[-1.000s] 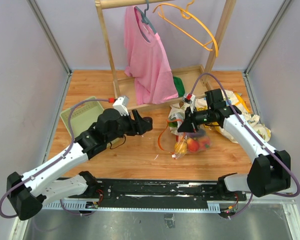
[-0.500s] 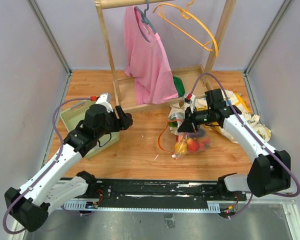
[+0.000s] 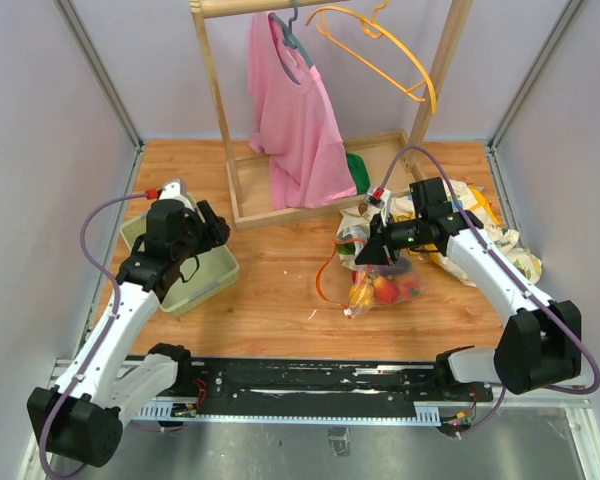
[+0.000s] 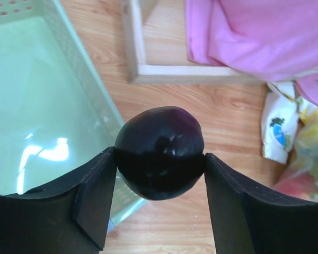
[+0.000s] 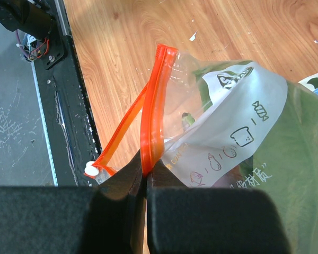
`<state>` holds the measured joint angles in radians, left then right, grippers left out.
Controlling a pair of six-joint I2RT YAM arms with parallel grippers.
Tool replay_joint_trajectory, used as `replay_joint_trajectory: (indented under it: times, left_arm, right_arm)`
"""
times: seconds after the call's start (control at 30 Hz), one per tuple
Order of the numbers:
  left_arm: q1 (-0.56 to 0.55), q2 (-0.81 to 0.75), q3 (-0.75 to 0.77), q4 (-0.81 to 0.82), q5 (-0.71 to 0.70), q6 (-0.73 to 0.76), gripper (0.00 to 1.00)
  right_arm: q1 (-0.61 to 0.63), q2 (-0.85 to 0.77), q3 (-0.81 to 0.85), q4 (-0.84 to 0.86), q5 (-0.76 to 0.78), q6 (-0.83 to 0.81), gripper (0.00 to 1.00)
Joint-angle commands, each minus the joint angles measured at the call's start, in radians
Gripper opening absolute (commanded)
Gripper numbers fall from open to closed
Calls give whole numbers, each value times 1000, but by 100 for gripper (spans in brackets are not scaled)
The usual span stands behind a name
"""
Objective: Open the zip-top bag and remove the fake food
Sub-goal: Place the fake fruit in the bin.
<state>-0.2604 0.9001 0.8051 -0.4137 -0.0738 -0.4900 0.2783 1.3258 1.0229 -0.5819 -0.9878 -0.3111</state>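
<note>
worktop: wood-grain boards (image 3: pixel 280 305), pale walls on three sides
tray: pale green plastic (image 3: pixel 208 280), over on my left, sitting flat on the worktop, little holes along the rim
rack: plain wooden frame (image 3: pixel 212 100) at the back, base on the worktop
shirt: pink (image 3: pixel 298 130), on a grey hanger (image 3: pixel 292 35), hem down over the rack base
other hanger: orange (image 3: pixel 405 55), beside the shirt
cloth: white-and-yellow print (image 3: pixel 495 235), bunched up on my right
green thing: (image 3: pixel 357 172) peeking out behind the shirt hem, honestly can't tell what it is
</note>
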Motion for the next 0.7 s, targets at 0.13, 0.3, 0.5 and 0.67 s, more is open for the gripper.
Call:
replay_joint_trajectory:
  times: [0.13,0.3,0.5,0.67]
  left_arm:
    - [168,37,-62,104,62,31,21]
    - [254,80,-93,168,79,26,25]
    - [333,136,-120,245,90,-2,32]
    - [370,198,-118,276,85,-12,36]
  right_arm:
    - [-16,-17,-12,-8,-29,-16,1]
    - [-19,-15,-11,-9,-29,-18,1]
    - [-19,-11,-9,-9,-31,-17,1]
    - [-23,-7,-9,-9,-34,-17,1]
